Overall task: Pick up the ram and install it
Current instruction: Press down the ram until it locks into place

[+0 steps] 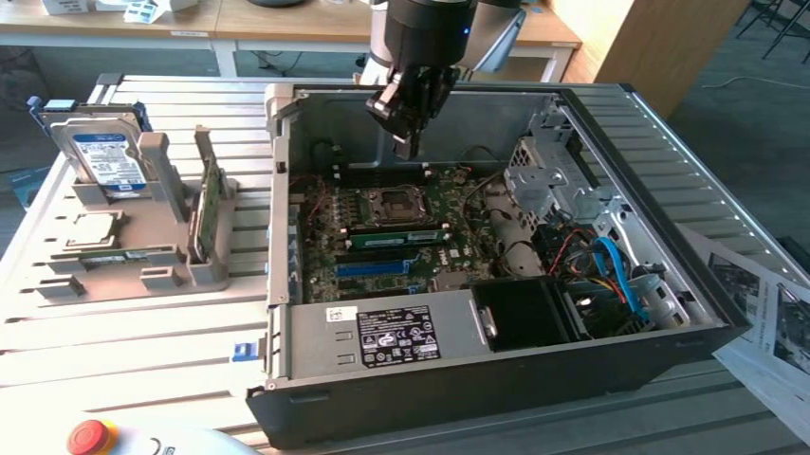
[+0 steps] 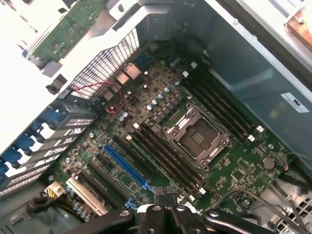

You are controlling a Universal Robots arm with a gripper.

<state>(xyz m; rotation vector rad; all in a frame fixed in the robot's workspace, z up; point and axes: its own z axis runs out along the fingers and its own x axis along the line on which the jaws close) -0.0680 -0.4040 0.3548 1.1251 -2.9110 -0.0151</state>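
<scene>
1. End effector (image 1: 408, 142) hangs over the open computer case (image 1: 532, 374), tips pointing down. The fingers look pressed together with nothing between them.
2. In the wrist view the end effector (image 2: 166, 195) sits over the motherboard (image 2: 234, 170), with the empty CPU socket (image 2: 197, 139) just ahead of it.
3. Directly below the end effector are the CPU socket (image 1: 383, 202) and the dark memory slots.
4. The ram (image 1: 398, 237) is below the end effector, just past the socket and away from it. It appears to stand in a slot on the motherboard (image 1: 443, 265). It is not in the grip.
5. Ram orientation: it stands on its long edge with its flat face showing in the exterior view. Its long axis runs along the slot, parallel to the other slots.
6. Handling, as a judgement: light, stiff, thin and fragile. The chips and edge contacts are easy to damage, so pinch across the flat faces near the top edge at mid-length.
7. Well off to the side of the end effector, outside the case, a grey holder (image 1: 165, 251) on the worktop (image 1: 127, 332) carries a hard drive (image 1: 104, 159) and an upright green card (image 1: 203, 213).
</scene>
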